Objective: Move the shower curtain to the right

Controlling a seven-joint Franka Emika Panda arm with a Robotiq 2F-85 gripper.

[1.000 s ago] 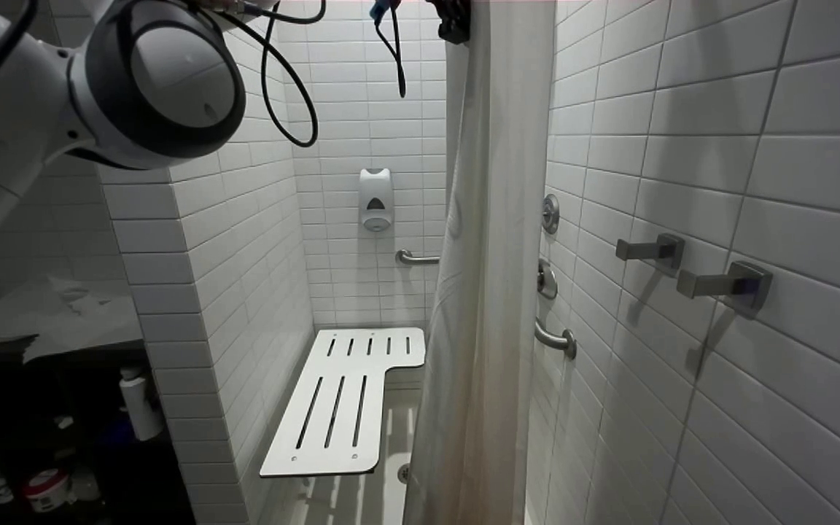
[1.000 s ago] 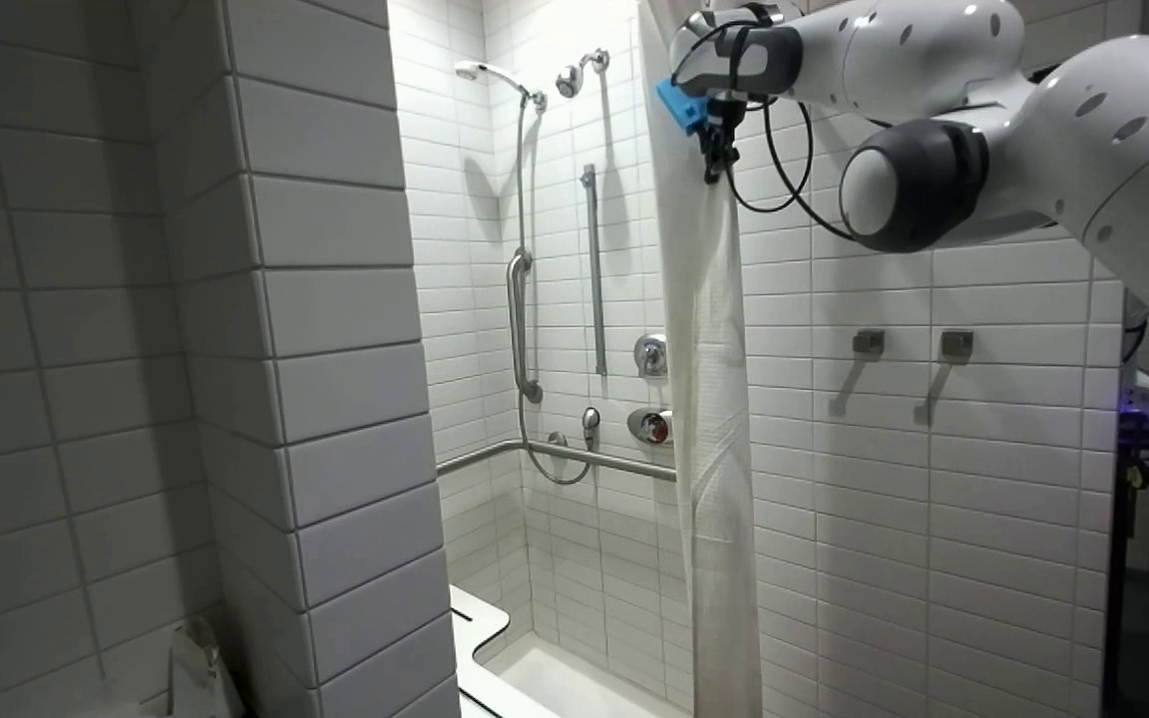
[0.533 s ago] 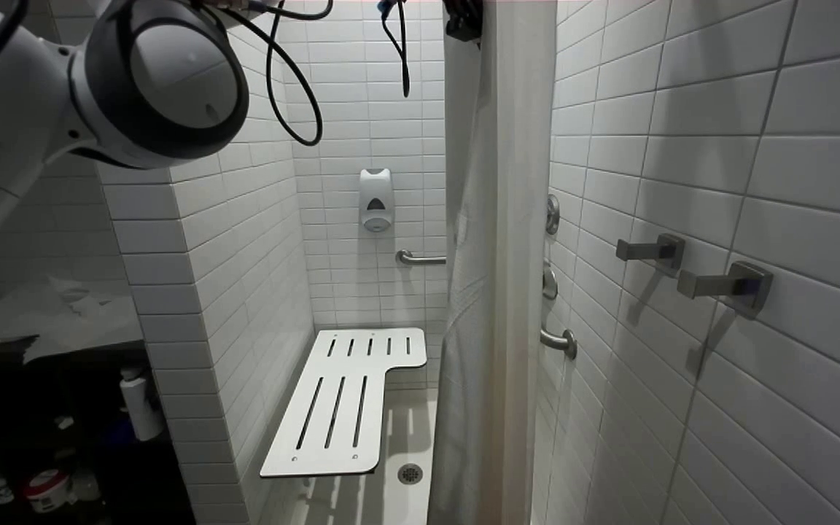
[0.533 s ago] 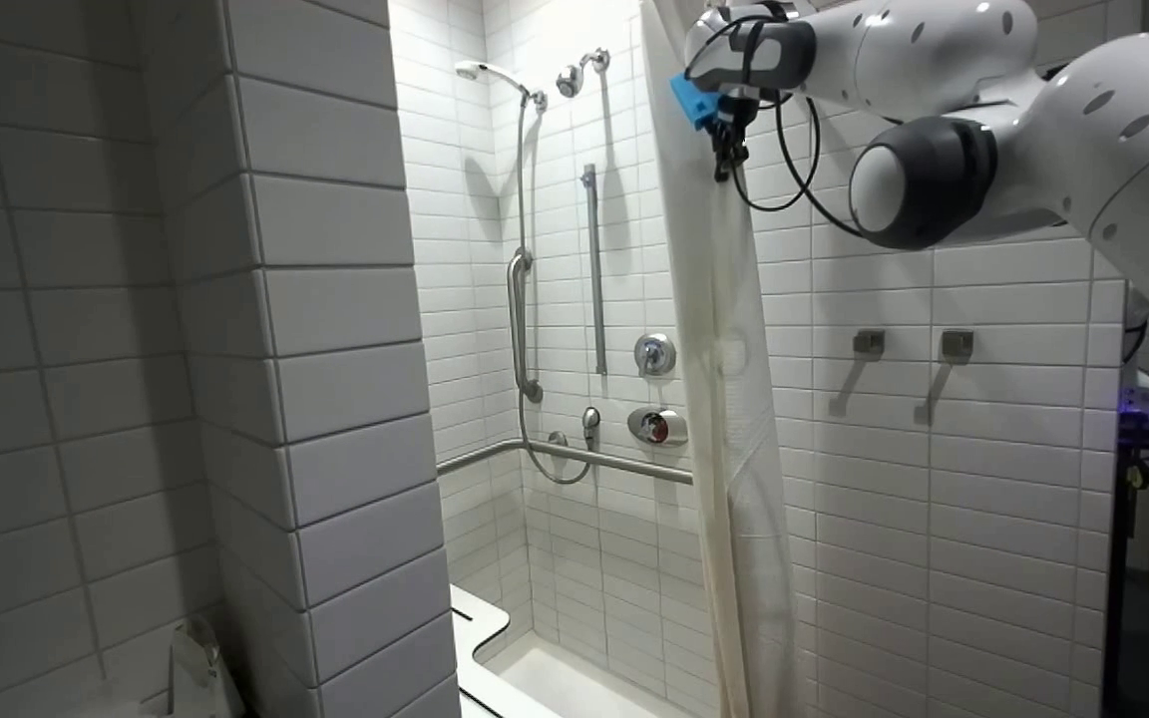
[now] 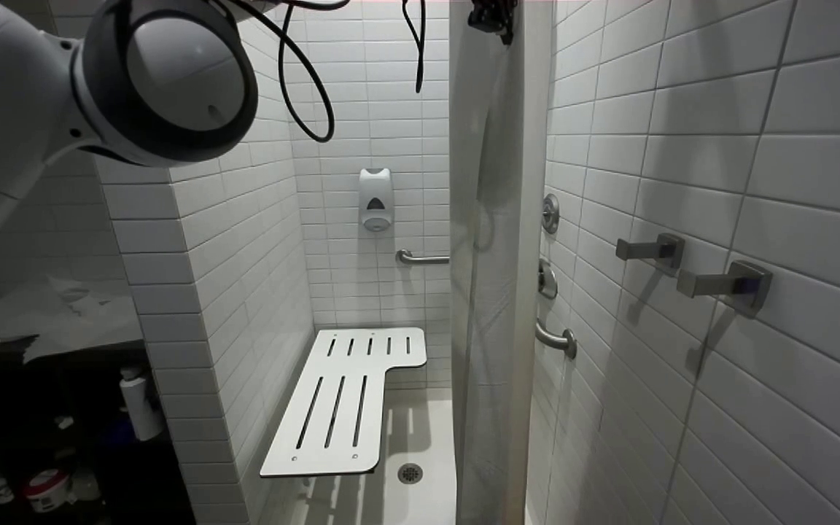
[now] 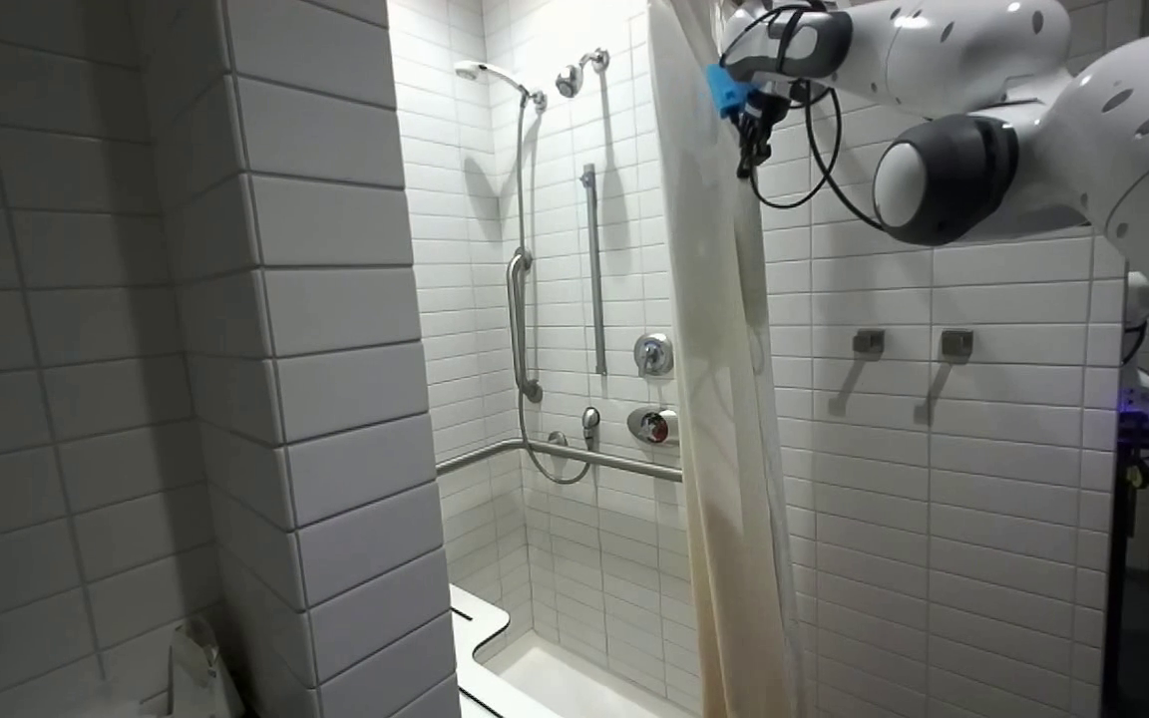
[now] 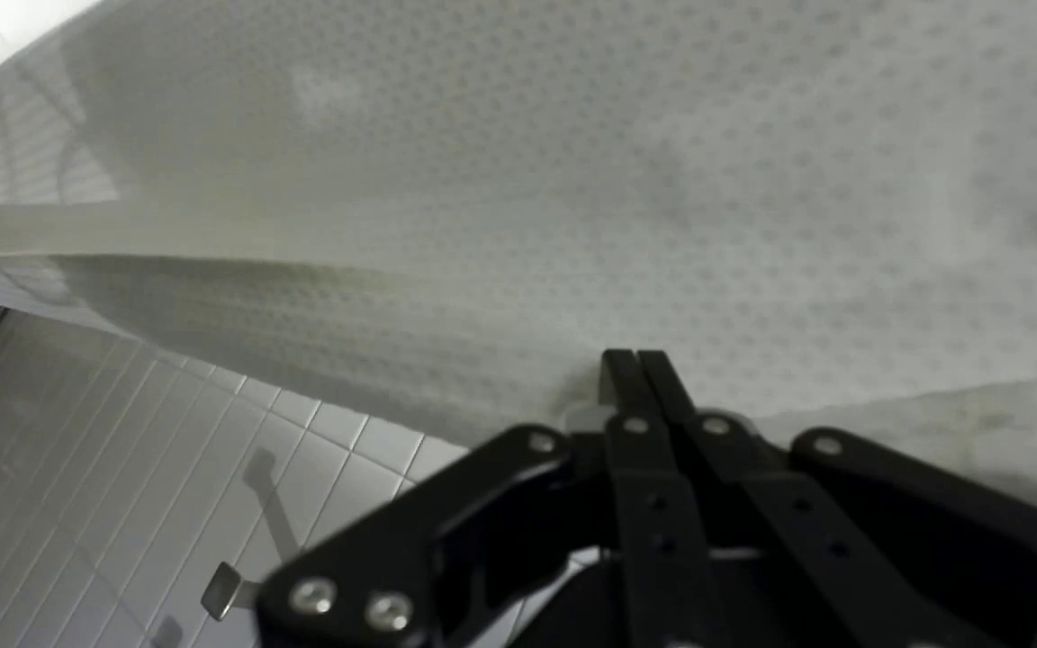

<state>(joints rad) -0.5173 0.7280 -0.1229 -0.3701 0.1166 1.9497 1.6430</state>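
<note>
Shower curtain: hung in long vertical folds and gathered narrow near the hook-bearing wall; its top and bottom are cut off by the frame in both exterior views.
Gripper: set in front of the curtain, its two fingers brought together side by side, tips at the cloth; whether fabric is pinched between them cannot be told.
Arm: stretched in from the right in an exterior view, with a blue block carried beside the gripper, close to the cloth.
Cable: hung in a loop under the wrist, just beside the gripper.
Lower knob: mounted on the stall wall and partly covered by the curtain.
Rail: run along the stall walls, its end hidden behind the fabric.
Hooks: fixed as a pair to the tiled wall, projecting from it, well apart from the curtain.
Bench: mounted low across the stall, white and slotted, apart from the curtain in that view.
Soap dispenser: fixed to the back wall above the bench.
Pillar: tiled; part of the bench is hidden by it.
Bench-side edge: bordered by a strip of floor in which the drain is set.
Wall-side edge: seen just beside the tiled wall; whether the two are touching cannot be told.
</note>
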